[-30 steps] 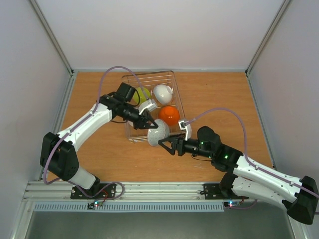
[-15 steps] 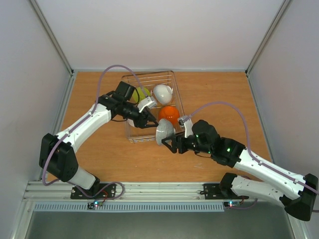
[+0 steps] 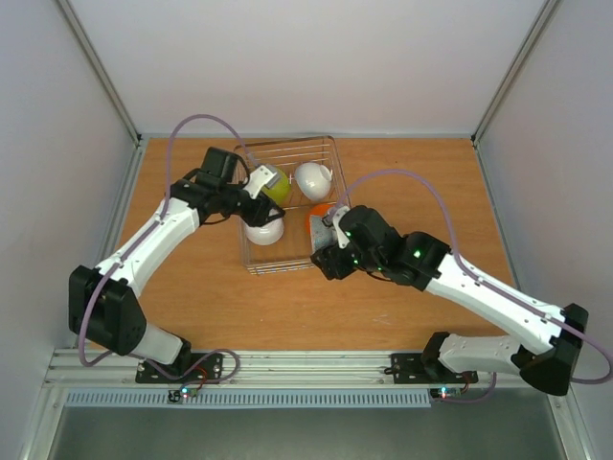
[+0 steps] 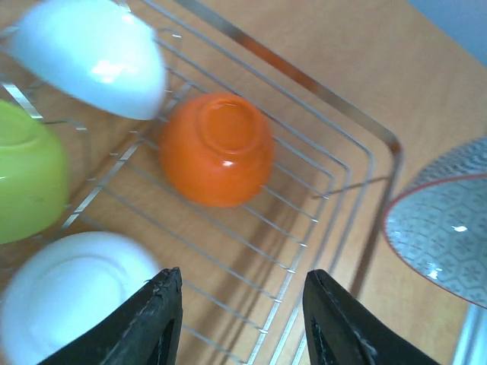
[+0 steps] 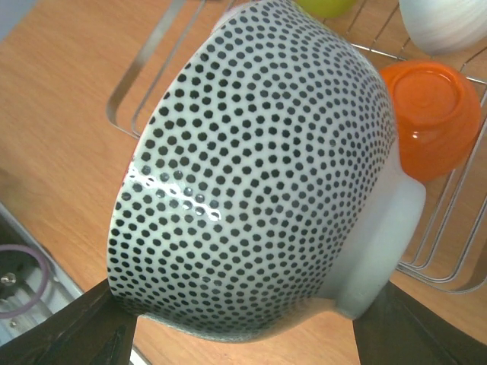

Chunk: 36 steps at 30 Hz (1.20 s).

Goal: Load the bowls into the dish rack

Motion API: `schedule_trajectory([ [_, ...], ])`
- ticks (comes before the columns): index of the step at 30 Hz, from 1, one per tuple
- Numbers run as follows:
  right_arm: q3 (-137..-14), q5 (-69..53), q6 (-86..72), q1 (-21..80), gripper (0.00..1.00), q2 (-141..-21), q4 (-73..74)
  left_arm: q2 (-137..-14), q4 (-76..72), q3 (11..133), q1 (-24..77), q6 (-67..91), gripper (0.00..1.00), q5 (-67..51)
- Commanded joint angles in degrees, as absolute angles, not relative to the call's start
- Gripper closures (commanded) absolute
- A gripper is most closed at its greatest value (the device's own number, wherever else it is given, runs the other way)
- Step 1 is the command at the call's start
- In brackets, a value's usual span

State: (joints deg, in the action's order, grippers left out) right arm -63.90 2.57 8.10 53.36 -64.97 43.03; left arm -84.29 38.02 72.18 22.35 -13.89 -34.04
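Clearance matters: right gripper (image 5: 243, 333), clamped on the dotted bowl (image 5: 259, 167), should set it in the rack (image 4: 327, 96) without touching the left gripper (image 4: 247, 319), jaws apart.

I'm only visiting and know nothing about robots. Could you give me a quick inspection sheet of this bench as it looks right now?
Surface: wooden table.
Job's things: dish rack holds yellow-green bowl, orange bowl, rear white bowl and near white bowl; dotted bowl is held at its near edge, not yet set down.
Clutter: nothing seen.
Grippers: left gripper open, empty, over the rack; right gripper shut on dotted bowl.
Cables: purple cables, one looping from each arm.
Surroundings: white walls, metal rail at near edge.
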Motion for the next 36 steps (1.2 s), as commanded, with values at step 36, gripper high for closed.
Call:
schedule_trajectory([
  [36, -101.37, 13.7, 11.6, 52.75, 0.99, -103.57, 67.29, -79.32, 29.95, 70.17, 5.45, -3.43, 0.54, -16.68],
])
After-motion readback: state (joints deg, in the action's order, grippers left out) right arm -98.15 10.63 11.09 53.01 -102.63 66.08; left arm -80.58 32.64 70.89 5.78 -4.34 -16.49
